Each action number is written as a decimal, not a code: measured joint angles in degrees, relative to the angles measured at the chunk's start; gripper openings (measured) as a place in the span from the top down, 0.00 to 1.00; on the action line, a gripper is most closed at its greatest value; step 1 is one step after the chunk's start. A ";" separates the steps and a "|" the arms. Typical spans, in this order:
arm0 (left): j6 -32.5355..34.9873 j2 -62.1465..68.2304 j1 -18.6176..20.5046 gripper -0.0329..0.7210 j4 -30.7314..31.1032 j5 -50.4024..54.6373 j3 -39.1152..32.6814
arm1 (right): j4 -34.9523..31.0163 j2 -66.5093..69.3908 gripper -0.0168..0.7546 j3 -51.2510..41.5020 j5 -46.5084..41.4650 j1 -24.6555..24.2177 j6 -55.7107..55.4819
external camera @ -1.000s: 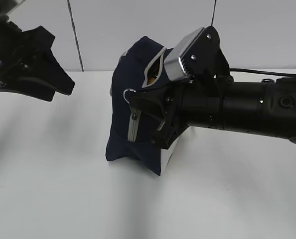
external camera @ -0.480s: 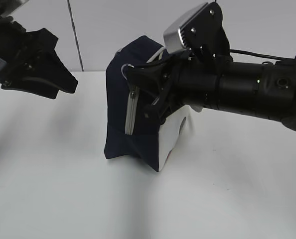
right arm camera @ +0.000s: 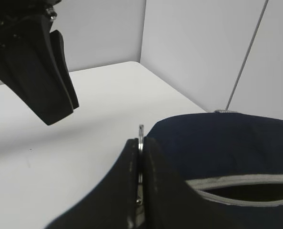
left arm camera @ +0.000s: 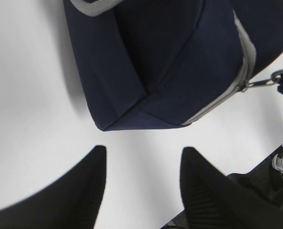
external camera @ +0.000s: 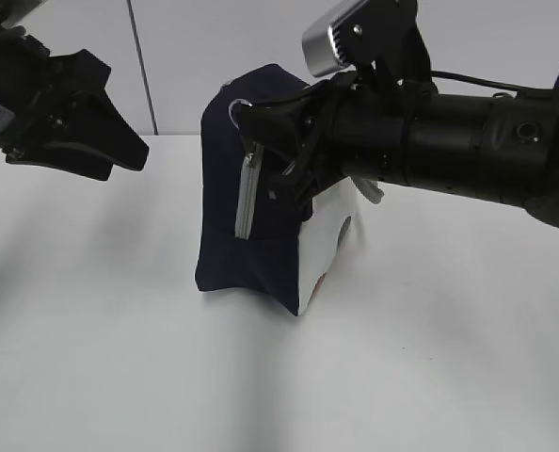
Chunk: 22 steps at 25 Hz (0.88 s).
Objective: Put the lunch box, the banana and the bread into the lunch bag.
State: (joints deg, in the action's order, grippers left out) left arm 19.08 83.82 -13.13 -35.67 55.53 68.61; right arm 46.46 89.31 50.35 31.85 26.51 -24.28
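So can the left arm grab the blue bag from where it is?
Probably yes. The left gripper hangs open just off the lunch bag, only bare table between them, though the right gripper is pinching its zipper ring.

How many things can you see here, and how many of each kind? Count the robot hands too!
Lunch bag: 1
Ring pull on its zipper: 1
Robot grippers: 2, the left gripper open over the table, the right gripper shut on the ring pull
Table: 1
Total: 5
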 joint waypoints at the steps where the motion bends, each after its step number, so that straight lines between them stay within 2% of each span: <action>1: 0.15 0.00 0.00 0.48 0.00 0.00 0.00 | 0.00 0.00 1.00 0.04 -0.33 0.00 0.00; 15: 3.18 0.29 0.00 0.48 -2.06 -0.93 0.00 | 0.00 -3.46 1.00 0.30 -5.14 0.00 0.00; 22: 9.25 0.70 0.00 0.48 -6.65 -0.93 -0.02 | -2.78 -3.50 1.00 2.12 -9.10 0.00 0.00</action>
State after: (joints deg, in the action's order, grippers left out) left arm 28.33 84.52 -13.13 -42.32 54.60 68.59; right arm 43.68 85.81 52.47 22.75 26.51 -24.28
